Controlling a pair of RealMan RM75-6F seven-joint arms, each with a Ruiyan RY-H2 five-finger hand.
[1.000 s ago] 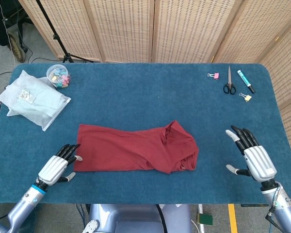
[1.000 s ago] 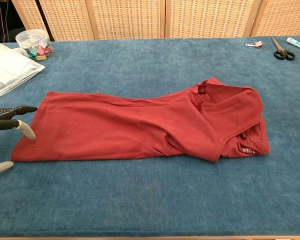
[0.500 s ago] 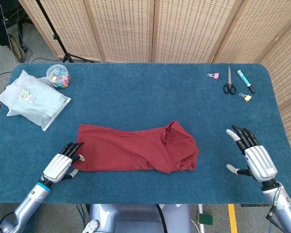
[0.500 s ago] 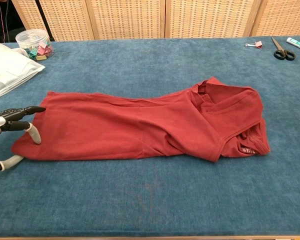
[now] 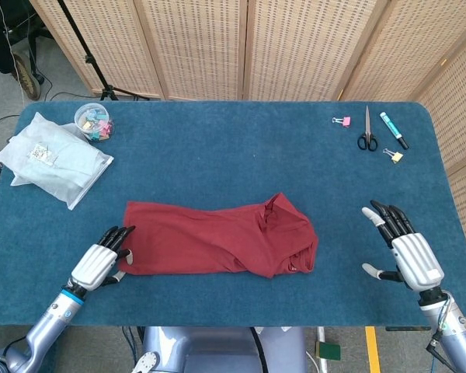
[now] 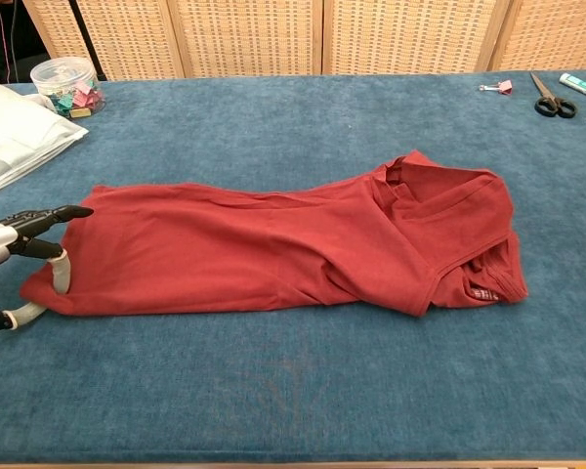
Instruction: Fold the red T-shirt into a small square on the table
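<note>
A: Starting at the left, the left hand [image 5: 99, 264] has crept in toward the red T-shirt [image 5: 221, 237] over the last second. It stood just off the hem before; now its dark fingertips [image 6: 66, 212] reach over the left edge of the cloth, and in the chest view the pale thumb [image 6: 62, 272] looks tucked against that edge.

B: Does it have hold of the fabric?

A: It seems so. The fingers lie close together at the hem, and pinched cloth shows between them.

B: And the shirt itself?

A: Unmoved, lying as a long band across the near middle of the table [image 5: 217, 148], collar end bunched to the right.

B: The right hand [image 5: 404, 245]?

A: Unchanged, well apart from the shirt on the right, fingers spread, holding nothing.

B: So what does it mean?

A: My guess: the left end is about to be carried rightward to shorten the band toward a square.
</note>
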